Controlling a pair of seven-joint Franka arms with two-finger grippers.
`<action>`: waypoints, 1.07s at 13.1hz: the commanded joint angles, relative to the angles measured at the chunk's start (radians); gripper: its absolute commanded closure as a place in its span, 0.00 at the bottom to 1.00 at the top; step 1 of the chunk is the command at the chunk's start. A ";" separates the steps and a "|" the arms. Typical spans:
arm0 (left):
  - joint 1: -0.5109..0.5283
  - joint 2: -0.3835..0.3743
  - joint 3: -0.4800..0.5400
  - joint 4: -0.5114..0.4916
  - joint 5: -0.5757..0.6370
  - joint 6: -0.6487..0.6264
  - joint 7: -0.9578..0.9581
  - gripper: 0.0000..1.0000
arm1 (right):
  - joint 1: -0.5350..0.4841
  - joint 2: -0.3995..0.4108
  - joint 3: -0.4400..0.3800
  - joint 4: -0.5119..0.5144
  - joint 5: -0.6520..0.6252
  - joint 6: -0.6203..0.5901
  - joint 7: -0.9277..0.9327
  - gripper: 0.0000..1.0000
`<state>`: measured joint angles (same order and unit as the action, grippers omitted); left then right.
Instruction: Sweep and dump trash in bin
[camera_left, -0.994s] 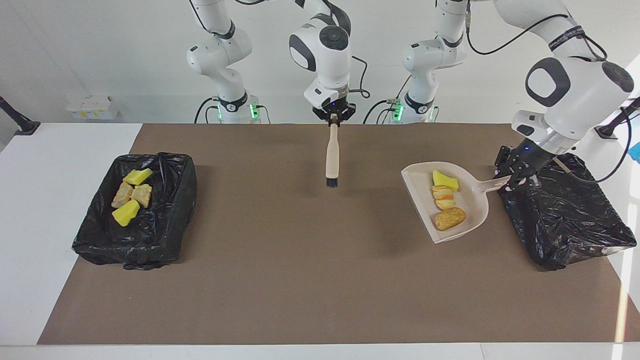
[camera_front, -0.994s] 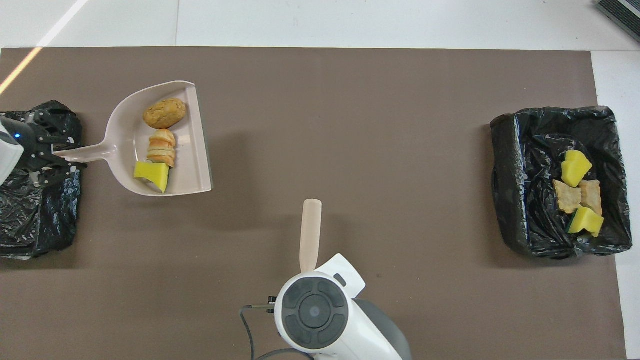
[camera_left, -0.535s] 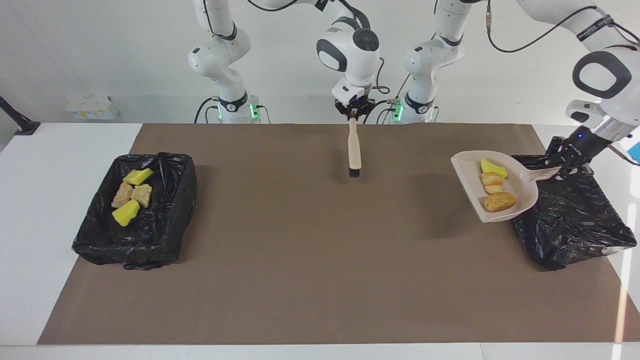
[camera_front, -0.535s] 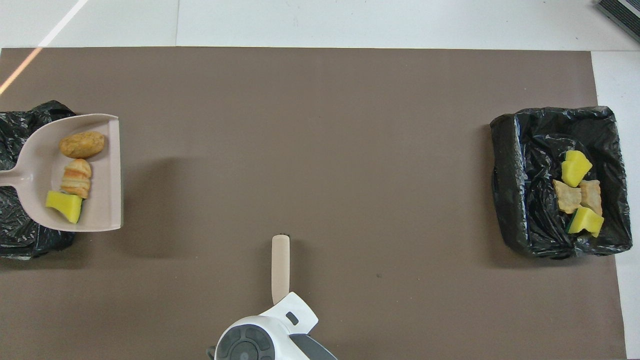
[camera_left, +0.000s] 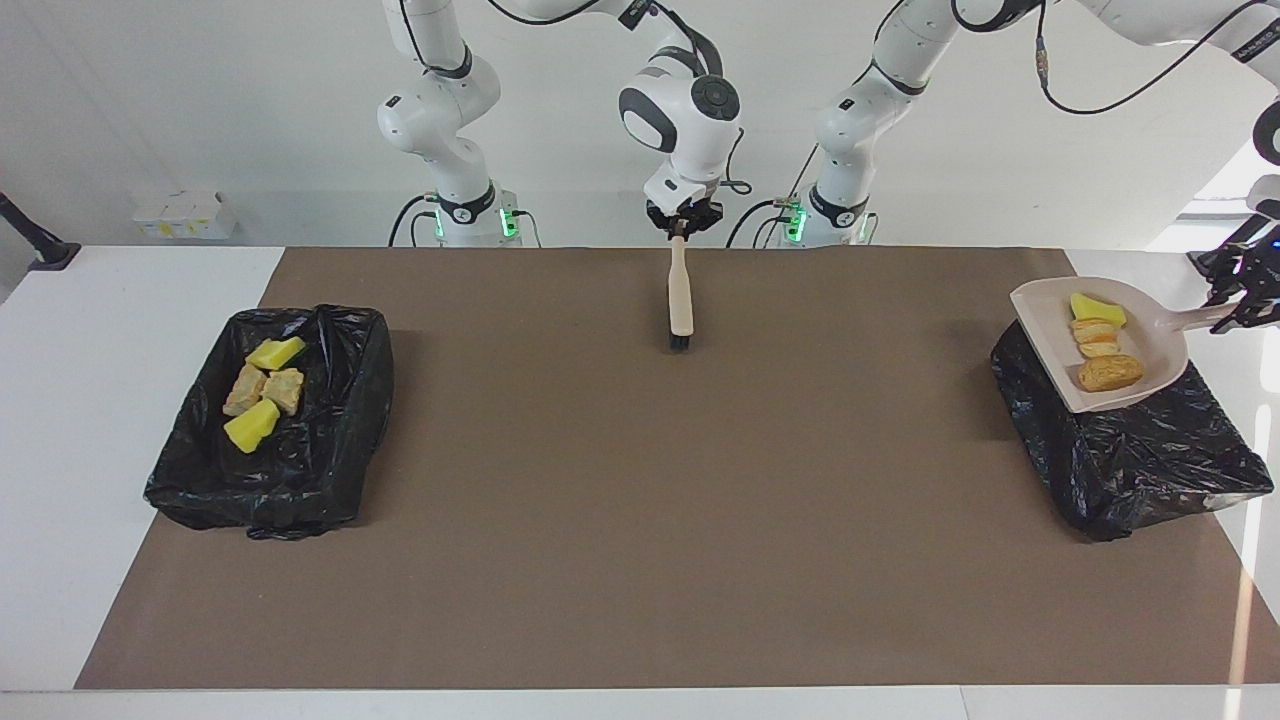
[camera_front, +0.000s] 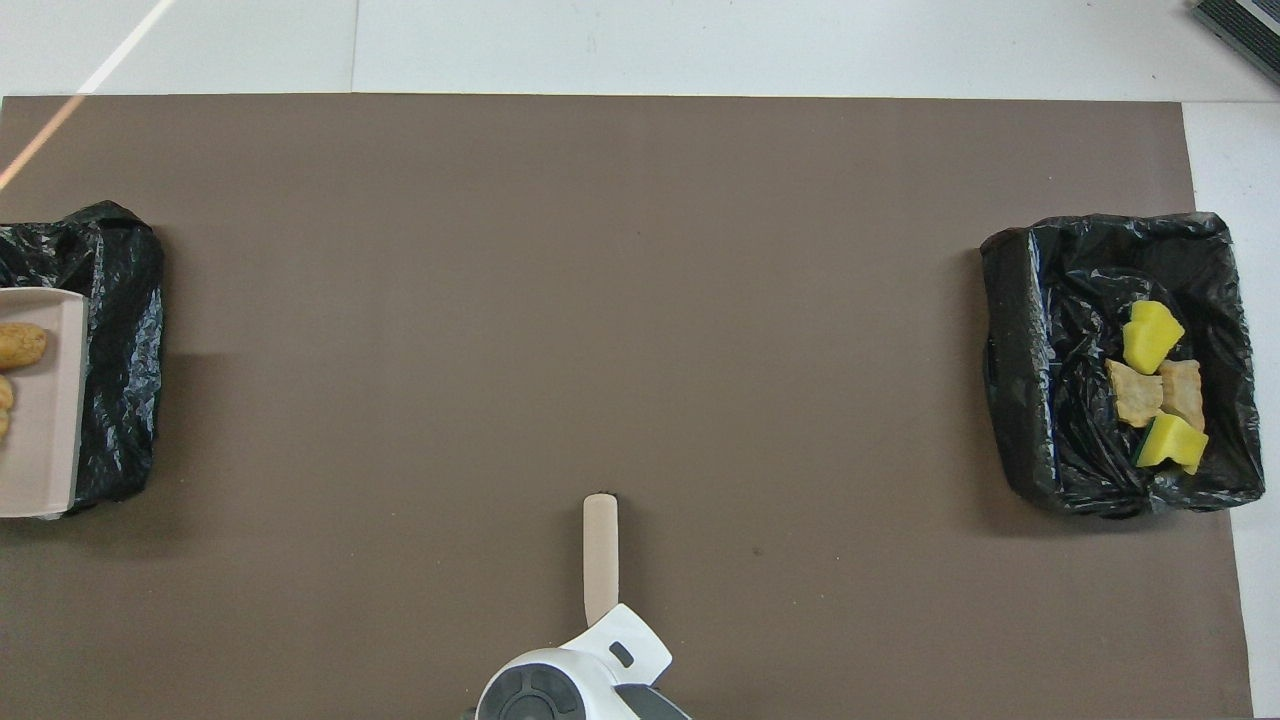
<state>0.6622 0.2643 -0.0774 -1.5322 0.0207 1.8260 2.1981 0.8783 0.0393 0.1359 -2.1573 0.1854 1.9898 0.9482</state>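
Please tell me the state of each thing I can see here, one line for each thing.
Dustpan: raised over a bin, holding three bits of trash.
Left claw: shut on the dustpan handle.
Brush: hanging bristles down above the mat.
Right claw: shut on the brush.
Bin under the dustpan: lined with a black bag.
Other bin: lined, holding four bits of trash.

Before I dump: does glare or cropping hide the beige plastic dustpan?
Facing view: beige plastic dustpan whole over the black-bagged bin; the left gripper holding it shows dark and clear at the frame's edge. Overhead view: frame edge crops the dustpan; light streak on the brown mat's corner.
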 joint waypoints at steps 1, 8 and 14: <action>0.014 0.039 -0.015 0.099 0.076 -0.037 -0.015 1.00 | -0.013 -0.038 0.001 -0.061 0.009 0.066 -0.029 1.00; -0.050 0.040 -0.019 0.104 0.473 0.154 -0.153 1.00 | -0.024 -0.032 0.001 -0.076 0.019 0.101 -0.057 1.00; -0.174 -0.052 -0.019 -0.066 0.835 0.153 -0.484 1.00 | -0.045 -0.021 -0.001 -0.075 0.065 0.127 -0.094 1.00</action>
<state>0.5316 0.2825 -0.1090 -1.5072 0.7617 1.9644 1.7977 0.8464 0.0336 0.1320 -2.2117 0.2123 2.0928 0.9094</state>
